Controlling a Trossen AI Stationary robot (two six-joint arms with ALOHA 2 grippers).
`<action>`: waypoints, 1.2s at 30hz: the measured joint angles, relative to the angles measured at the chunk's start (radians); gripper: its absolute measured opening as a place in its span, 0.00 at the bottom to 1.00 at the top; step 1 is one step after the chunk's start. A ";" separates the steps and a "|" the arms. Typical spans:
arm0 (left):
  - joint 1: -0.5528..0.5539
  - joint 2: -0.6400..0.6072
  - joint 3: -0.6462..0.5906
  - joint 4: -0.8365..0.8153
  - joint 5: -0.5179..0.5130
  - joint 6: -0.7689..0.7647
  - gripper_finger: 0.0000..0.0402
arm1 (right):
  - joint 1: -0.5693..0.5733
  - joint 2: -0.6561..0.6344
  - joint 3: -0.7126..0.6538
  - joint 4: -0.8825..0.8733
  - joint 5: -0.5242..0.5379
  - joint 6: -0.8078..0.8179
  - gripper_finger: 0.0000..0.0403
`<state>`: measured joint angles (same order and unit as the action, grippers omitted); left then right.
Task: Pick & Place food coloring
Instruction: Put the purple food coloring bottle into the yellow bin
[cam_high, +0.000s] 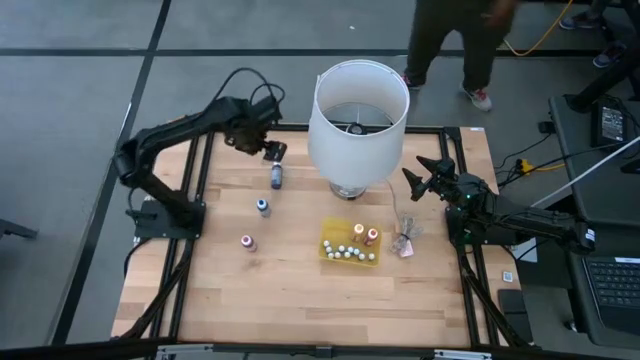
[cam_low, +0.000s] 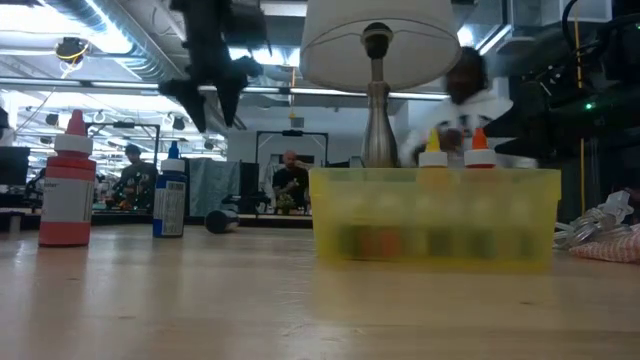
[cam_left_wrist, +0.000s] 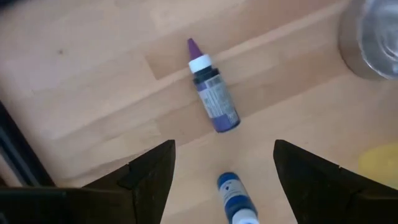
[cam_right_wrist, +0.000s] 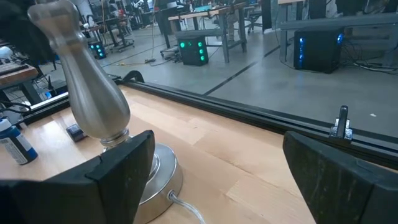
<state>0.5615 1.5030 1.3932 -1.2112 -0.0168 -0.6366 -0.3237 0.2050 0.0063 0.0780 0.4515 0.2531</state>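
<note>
the left hand (cam_high: 272, 152) was seen in the upper left of the high view, its fingers apart and nothing held, poised above a purple-tipped bottle (cam_left_wrist: 212, 96) lying on its side on the table (cam_high: 290, 290). a blue bottle (cam_high: 263, 206) was found standing just below it, and a pink-topped bottle (cam_high: 247, 242) lower still at left of centre. the yellow tray (cam_high: 349, 259) at centre was already partly filled: small whitish bottles along its lower edge, an orange-topped bottle (cam_high: 371, 236) and a yellow-topped one beside it. so the job was judged about half done, with three bottles left out on the wood. the right hand (cam_high: 420, 180) was kept waiting at upper right, beside the lamp (cam_high: 357, 120), fingers spread wide and empty. the lamp's bundled cord was noted just right of the tray.
</note>
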 joint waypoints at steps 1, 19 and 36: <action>0.026 0.026 0.013 -0.005 0.027 -0.001 0.66 | 0.000 0.000 0.000 0.000 0.000 0.000 0.88; 0.196 0.554 0.469 -0.325 0.123 0.010 0.66 | 0.000 0.000 0.000 0.000 0.000 0.000 0.88; 0.279 0.805 0.508 -0.326 0.284 0.007 0.66 | 0.000 0.000 0.000 0.000 0.000 0.000 0.88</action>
<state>0.8406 2.3083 1.9011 -1.5373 0.2675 -0.6292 -0.3237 0.2054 0.0063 0.0776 0.4515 0.2530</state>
